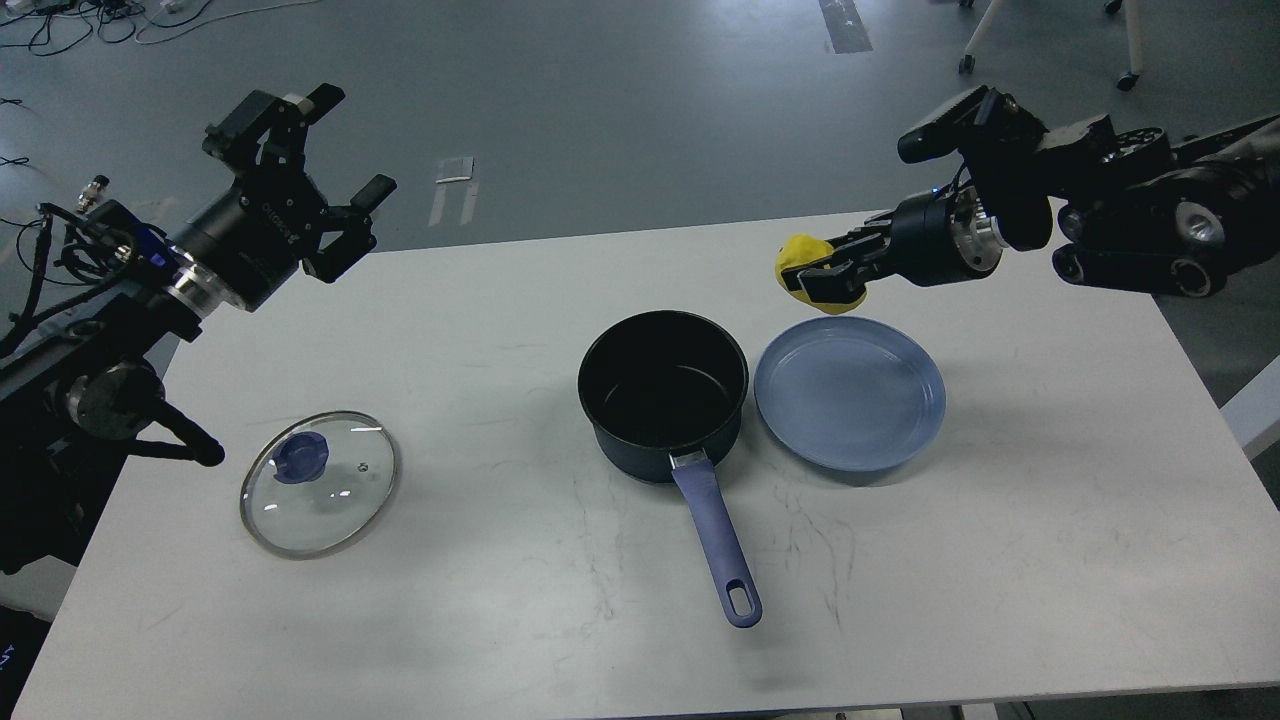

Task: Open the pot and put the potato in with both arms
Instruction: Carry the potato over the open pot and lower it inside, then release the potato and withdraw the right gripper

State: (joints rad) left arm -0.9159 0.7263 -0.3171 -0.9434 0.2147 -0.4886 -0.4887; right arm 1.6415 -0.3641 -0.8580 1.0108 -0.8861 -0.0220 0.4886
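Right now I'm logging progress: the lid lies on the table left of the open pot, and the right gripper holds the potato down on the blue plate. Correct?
Not quite. The head view shows the right gripper holding the potato lifted above the table, clear of the blue plate, which is bare. The lid does lie left of the open pot.

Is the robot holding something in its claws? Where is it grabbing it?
Yes. The right gripper pinches the yellow potato around its lower right side. The left gripper is open and holds nothing.

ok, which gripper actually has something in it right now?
The right gripper: shut on the yellow potato, held in the air beyond the blue plate. The left gripper is open and holds nothing.
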